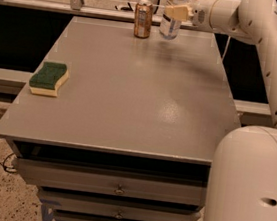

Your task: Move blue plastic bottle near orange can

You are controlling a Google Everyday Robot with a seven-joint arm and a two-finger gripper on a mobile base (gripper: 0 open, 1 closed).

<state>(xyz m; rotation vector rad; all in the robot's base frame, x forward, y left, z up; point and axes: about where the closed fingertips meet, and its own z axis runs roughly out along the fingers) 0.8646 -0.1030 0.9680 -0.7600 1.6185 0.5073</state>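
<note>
The blue plastic bottle [169,25] is a clear bottle at the far edge of the grey table [130,96], its top cut off by the frame. The orange can [143,18] stands upright just left of it, a small gap apart. My gripper [175,11] reaches in from the right on the white arm, and its pale fingers [177,11] are closed across the bottle's upper body. I cannot tell whether the bottle's base rests on the table or hangs just above it.
A green and yellow sponge [49,77] lies near the table's left edge. Drawers [114,187] sit under the table front. My white body [249,191] fills the lower right. A rail and glass run behind the table.
</note>
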